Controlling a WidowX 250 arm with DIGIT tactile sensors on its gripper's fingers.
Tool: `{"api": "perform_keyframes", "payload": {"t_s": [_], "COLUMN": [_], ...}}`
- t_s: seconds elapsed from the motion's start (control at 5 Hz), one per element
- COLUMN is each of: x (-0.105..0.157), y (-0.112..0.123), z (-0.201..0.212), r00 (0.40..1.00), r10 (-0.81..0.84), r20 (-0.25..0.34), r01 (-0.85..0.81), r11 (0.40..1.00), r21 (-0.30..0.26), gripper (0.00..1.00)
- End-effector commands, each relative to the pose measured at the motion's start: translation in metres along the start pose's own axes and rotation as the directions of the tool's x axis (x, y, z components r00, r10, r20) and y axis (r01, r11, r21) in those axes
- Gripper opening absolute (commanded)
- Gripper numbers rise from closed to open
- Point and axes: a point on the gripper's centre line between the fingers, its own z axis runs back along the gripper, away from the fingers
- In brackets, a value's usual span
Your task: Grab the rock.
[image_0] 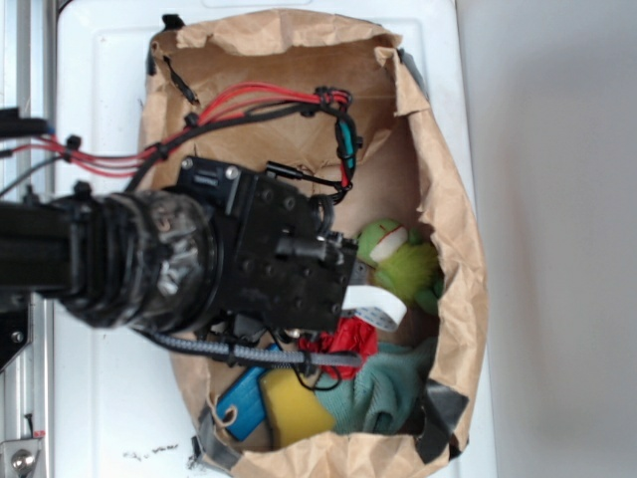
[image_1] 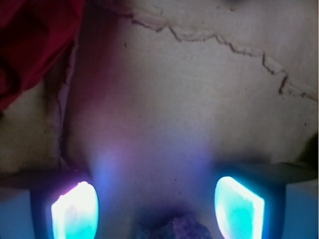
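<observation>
Rock [image_1: 172, 228] low between spread pincer [image_1: 157, 209] pads [image_1: 75, 211], untouched.

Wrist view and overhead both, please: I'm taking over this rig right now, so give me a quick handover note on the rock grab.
Gripper: open, down inside the paper bag, glowing pads apart; holding nothing.
Rock: dark rough lump at the bottom edge of the wrist view, between the pads on the bag floor; hidden under the arm in the exterior view.
Nearby: red fabric at the upper left of the wrist view; green frog plush to the side.
Done: gripper lined up over the rock.
Left: probably lower slightly, close, lift out.
</observation>
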Motion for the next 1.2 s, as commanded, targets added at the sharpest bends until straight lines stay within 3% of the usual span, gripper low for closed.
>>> {"api": "perform_keyframes", "payload": {"t_s": [0.0,0.2,0.4,0.8,1.0], "x": [-0.005,-0.003,-0.001,0.002,0.001], "y": [0.011,0.025,0.031,0.041,0.04], "z": [0.034,0.056,0.07,0.073,0.065], "r00": [0.995,0.99,0.986,0.979,0.98], "r10": [0.096,0.135,0.157,0.18,0.172], "r20": [0.027,0.049,0.06,0.097,0.1], "r01": [-0.091,-0.121,-0.135,-0.145,-0.139], "r11": [0.985,0.967,0.954,0.946,0.951], "r21": [-0.143,-0.225,-0.268,-0.29,-0.275], "gripper": [1.0,1.0,1.0,1.0,1.0]}}
